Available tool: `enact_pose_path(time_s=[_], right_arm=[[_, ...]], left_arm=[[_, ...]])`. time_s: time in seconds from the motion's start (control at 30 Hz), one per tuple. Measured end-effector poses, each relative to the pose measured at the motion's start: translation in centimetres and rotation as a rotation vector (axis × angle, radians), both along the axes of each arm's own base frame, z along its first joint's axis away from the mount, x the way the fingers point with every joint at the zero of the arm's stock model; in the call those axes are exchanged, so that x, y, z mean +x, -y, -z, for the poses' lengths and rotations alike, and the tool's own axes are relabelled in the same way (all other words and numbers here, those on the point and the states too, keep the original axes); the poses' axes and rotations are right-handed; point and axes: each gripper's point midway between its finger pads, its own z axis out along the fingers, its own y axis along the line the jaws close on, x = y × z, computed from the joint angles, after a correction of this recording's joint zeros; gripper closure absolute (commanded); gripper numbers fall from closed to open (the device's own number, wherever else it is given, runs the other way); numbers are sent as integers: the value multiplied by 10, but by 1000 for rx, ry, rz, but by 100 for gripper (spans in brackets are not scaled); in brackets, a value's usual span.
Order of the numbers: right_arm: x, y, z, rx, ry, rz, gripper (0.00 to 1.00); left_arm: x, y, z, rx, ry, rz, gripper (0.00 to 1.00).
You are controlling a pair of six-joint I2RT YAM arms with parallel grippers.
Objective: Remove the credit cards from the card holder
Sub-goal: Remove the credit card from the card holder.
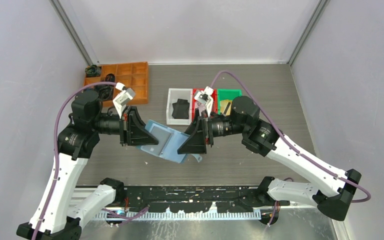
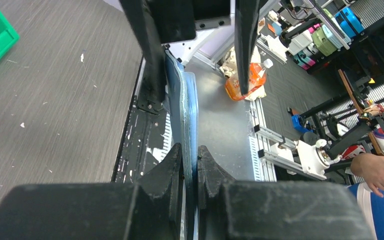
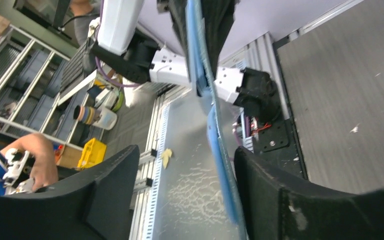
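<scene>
One firm grip carried everything: my left hand [image 2: 190, 167] was clamped on the left edge of the card holder [image 2: 188, 107], mid-air above the tabletop [image 1: 260, 150], while my right hand [image 3: 186, 162] stood open astride its right edge. A skewed close could twist it free; I couldn't make out the credit cards.

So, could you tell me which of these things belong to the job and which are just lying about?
Job:
card holder
left gripper, shut on it
right gripper, open around it

Lying about:
white bin
red bin
green bin
orange tray
</scene>
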Motion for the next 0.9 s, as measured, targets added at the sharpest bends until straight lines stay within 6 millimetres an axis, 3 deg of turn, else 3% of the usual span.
enact_pose_path(time_s=[0.13,0.27,0.37,0.47,0.53,0.9], right_arm=[[-16,-5,9,-14,-4,-36,56],[-10,-17,21,-46,-20,-12,85],[2,-29,41,-110,-67,21,97],[15,-35,57,-160,-98,78,99],[20,-35,61,-172,-100,109,99],[23,-26,62,-173,-63,167,99]], left_arm=[[4,0,2,11,-11,-21,100],[12,1,7,36,-17,-53,100],[21,0,15,65,-15,-89,86],[28,-3,24,101,-13,-132,59],[28,-3,26,107,-8,-132,55],[11,-7,26,105,13,-82,71]])
